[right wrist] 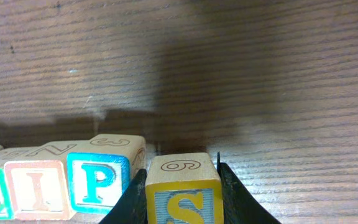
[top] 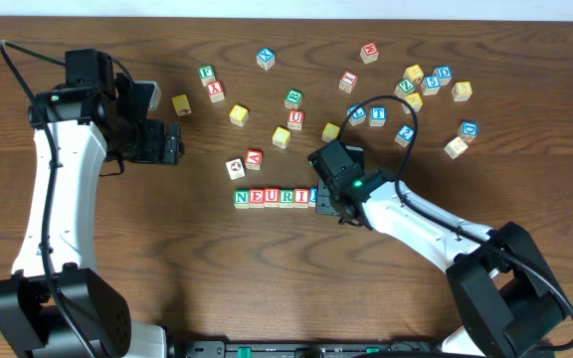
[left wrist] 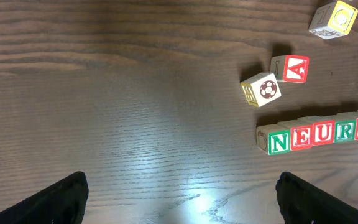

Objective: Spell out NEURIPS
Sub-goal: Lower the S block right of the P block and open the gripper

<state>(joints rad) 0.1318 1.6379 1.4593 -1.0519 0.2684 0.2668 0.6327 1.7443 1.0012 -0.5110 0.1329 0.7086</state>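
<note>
Yellow S cube sat pinched between the right gripper fingers, just right of the blue P that ended the N-E-U-R-I row. Farther back on the left, the left gripper hung wide open and empty, with loose cubes scattered beyond.

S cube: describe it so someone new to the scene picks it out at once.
On the wooden table, a row of cubes reads NEURIP near the middle. At the row's end nearest the right arm, just past the blue P cube, the right gripper clamps the S cube. It alone shows a yellow S on a pale face.
</note>
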